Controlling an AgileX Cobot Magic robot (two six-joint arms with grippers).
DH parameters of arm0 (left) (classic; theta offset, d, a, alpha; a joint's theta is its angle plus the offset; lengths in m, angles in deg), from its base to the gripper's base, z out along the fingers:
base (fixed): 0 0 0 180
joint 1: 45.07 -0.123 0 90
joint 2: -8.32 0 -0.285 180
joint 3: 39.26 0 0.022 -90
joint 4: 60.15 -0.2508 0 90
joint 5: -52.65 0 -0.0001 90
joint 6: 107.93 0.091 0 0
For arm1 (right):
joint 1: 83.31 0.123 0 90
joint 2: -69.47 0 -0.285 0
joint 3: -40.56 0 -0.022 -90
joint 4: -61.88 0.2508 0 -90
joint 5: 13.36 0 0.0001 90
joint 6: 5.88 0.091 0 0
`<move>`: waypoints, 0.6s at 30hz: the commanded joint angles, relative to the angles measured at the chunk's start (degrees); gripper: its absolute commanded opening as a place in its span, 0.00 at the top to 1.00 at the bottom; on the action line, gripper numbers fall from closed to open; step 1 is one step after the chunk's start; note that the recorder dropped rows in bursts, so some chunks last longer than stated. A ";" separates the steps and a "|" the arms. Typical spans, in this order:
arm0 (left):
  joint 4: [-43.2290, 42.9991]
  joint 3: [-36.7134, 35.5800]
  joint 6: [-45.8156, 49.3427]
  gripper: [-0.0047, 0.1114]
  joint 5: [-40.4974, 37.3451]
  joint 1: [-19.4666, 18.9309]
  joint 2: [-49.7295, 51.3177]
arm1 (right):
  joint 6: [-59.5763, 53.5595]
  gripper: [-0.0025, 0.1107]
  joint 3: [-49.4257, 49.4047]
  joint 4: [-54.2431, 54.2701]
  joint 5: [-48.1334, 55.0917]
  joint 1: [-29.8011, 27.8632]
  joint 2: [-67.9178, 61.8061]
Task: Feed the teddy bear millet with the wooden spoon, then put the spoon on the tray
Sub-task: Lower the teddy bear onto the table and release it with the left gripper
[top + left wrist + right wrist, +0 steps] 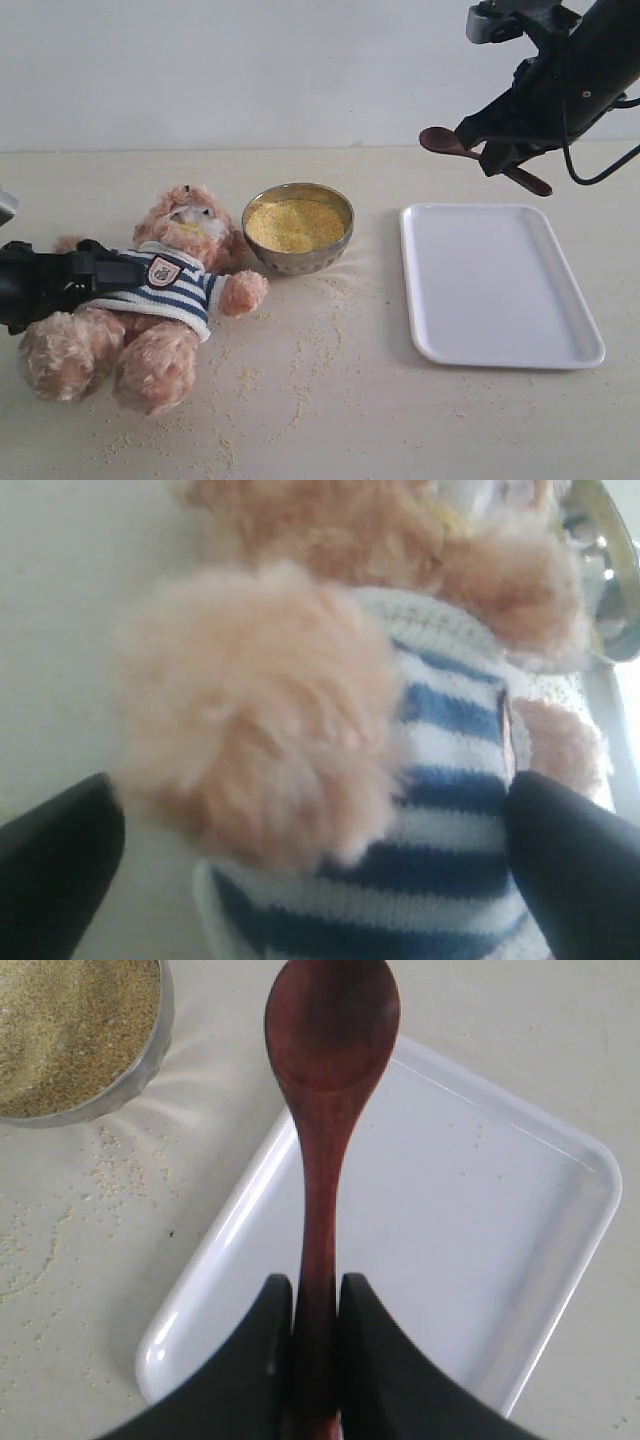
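The teddy bear (160,300) lies on its back at the table's left, with yellow grains on its muzzle. My left gripper (92,270) stands open at its side; in the left wrist view its fingers (60,865) are spread wide on either side of the bear's fluffy arm (260,710) and striped shirt. Beside the bear's head, a metal bowl (300,262) holds the millet (295,224). My right gripper (316,1295) is shut on the handle of the wooden spoon (330,1060), held in the air over the far end of the white tray (495,285). The spoon's bowl looks empty.
Loose millet grains (310,370) are scattered over the table in front of the bowl and round the bear's legs. The tray (480,1220) has nothing on it. A pale wall runs along the table's far edge.
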 commanded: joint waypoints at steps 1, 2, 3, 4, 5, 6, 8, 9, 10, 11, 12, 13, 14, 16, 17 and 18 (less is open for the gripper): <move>-0.33 0.29 -4.39 0.14 0.28 -4.01 -4.52 | -0.51 0.98 -0.29 0.32 0.30 -0.34 0.56; -1.02 0.29 -5.51 0.14 0.28 -5.05 -5.87 | -0.51 0.98 -0.29 0.32 0.30 -0.34 0.56; -2.44 0.29 -6.67 0.14 0.28 -5.99 -7.29 | -0.51 0.98 -0.29 0.32 0.30 -0.34 0.56; -3.59 0.29 -8.04 0.14 0.28 -6.87 -8.75 | -0.51 0.98 -0.29 0.32 0.30 -0.34 0.56; -4.97 0.29 -9.34 0.15 0.28 -7.47 -9.96 | -0.51 0.98 -0.29 0.32 0.30 -0.34 0.56; -6.57 0.29 -11.33 0.16 0.28 -8.34 -11.73 | -0.51 0.98 -0.29 0.32 0.30 -0.34 0.56; -8.29 0.29 -13.68 0.19 0.28 -9.20 -14.08 | -0.51 0.98 -0.29 0.32 0.30 -0.34 0.56; -8.99 0.29 -15.08 0.23 0.74 -9.70 -15.76 | -0.51 0.98 -0.29 0.32 0.30 -0.34 0.56; -8.99 0.29 -16.11 0.27 1.51 -9.71 -16.88 | -0.51 0.98 -0.29 0.47 0.29 -0.34 0.56; -8.99 0.29 -17.62 0.35 2.75 -9.81 -18.30 | -0.51 0.98 -0.29 0.47 0.29 -0.34 0.56; -8.99 0.29 -18.85 0.43 4.61 -9.81 -19.62 | -0.51 0.98 -0.29 0.46 0.45 -0.34 0.56; -8.99 0.29 -20.16 0.54 5.83 -9.81 -20.92 | -0.51 0.98 -0.29 0.46 0.56 -0.34 0.56; -8.88 0.29 -21.17 0.63 7.03 -9.81 -21.94 | -0.51 0.98 -0.29 0.46 0.56 -0.34 0.56; -7.44 0.29 -22.62 0.87 10.56 -9.81 -24.22 | -0.51 0.98 -0.29 0.46 0.67 -0.34 0.56; -6.60 0.29 -22.37 0.91 12.06 -9.81 -25.20 | -0.51 0.98 -0.29 0.46 0.67 -0.34 0.56; -4.61 0.29 -22.59 0.91 14.07 -9.81 -26.07 | -0.51 0.98 -0.29 0.46 0.67 -0.34 0.56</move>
